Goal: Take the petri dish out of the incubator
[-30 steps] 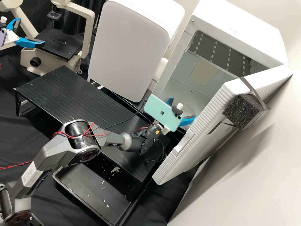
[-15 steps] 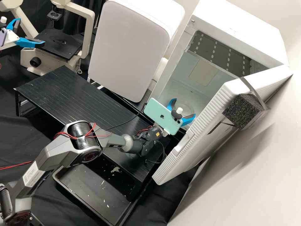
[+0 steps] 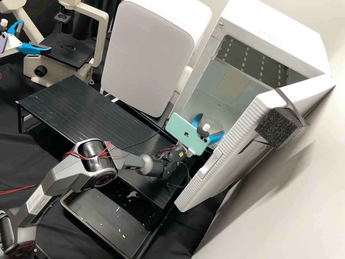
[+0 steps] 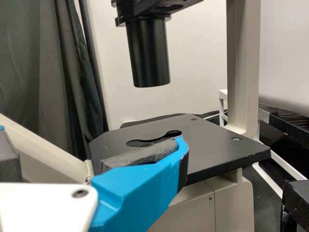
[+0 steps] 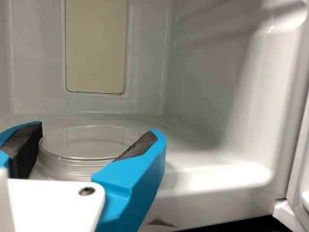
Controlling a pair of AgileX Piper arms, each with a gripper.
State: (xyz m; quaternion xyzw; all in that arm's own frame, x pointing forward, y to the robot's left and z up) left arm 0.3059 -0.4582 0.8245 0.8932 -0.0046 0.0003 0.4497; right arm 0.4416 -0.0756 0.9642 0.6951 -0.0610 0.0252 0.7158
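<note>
The clear petri dish [image 5: 89, 142] lies flat inside the white incubator [image 3: 284, 39], on its floor, near the front opening. The right pincer [image 3: 209, 126] is released, its two blue fingers spread wide, one to either side of the dish; whether their dark pads touch its rim I cannot tell. A mint-green phone [image 3: 185, 133] is mounted on the wrist behind that pincer.

The incubator's ribbed door [image 3: 222, 165] stands open, with a block of black foam [image 3: 276, 127] strapped against it. High inside the incubator is a grey panel [image 3: 235, 54] with rows of pale slots, and on the back wall a beige rectangle [image 5: 95, 46].

The left pincer [image 3: 35, 35] is also released, its fingers well apart and nothing between them, beside the black stage [image 3: 70, 57] of a cream microscope [image 3: 103, 34]. In the left wrist view a black cylinder [image 4: 148, 53] hangs above that stage.

Between the microscope and the incubator runs a long black slatted tabletop [image 3: 72, 104]. A large white case [image 3: 147, 54] stands tilted in the view behind its far edge. Near its front edge sits a shallow black tray [image 3: 99, 212] dotted with pale flecks.
</note>
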